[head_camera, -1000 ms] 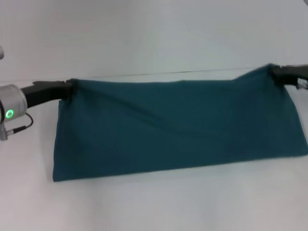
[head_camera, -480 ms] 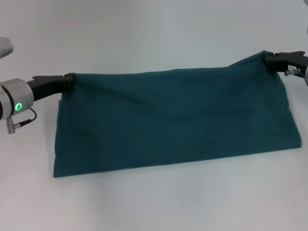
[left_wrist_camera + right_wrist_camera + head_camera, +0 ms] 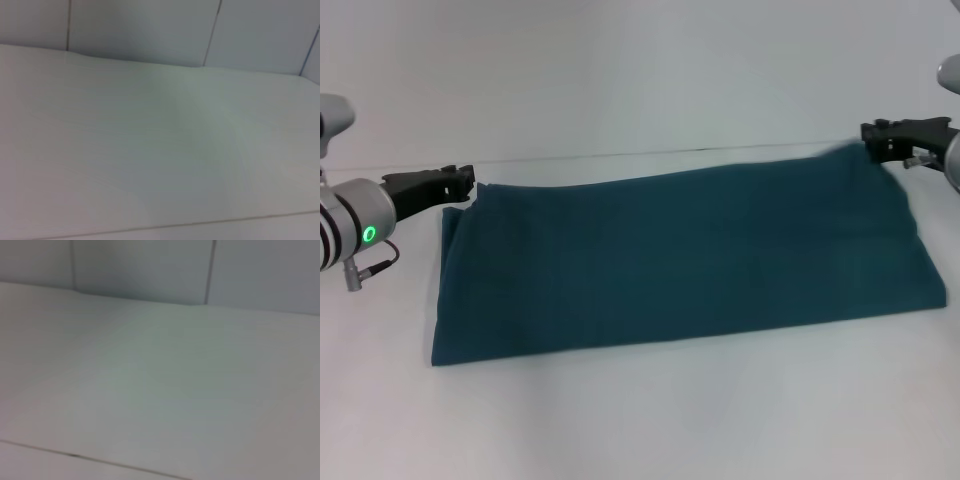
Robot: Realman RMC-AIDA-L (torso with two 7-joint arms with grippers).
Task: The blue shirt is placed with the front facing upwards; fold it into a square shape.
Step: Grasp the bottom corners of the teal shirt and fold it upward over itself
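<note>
The dark teal-blue cotton shirt (image 3: 685, 260), soft and limp, lies folded on the white worktop (image 3: 640, 420). Take its far corners: left claw (image 3: 463, 182) and right claw (image 3: 876, 140) are spread, holding nothing.

One shirt (image 3: 680, 260) lies on one table (image 3: 640, 420). Two grippers show: left (image 3: 468, 183), right (image 3: 870, 138).

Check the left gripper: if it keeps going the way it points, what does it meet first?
Likely the blue shirt: the left gripper points inward at its near top corner, just beside it. Height above the cloth is unclear.

left gripper (image 3: 468, 181), right gripper (image 3: 870, 135), jaws parted
</note>
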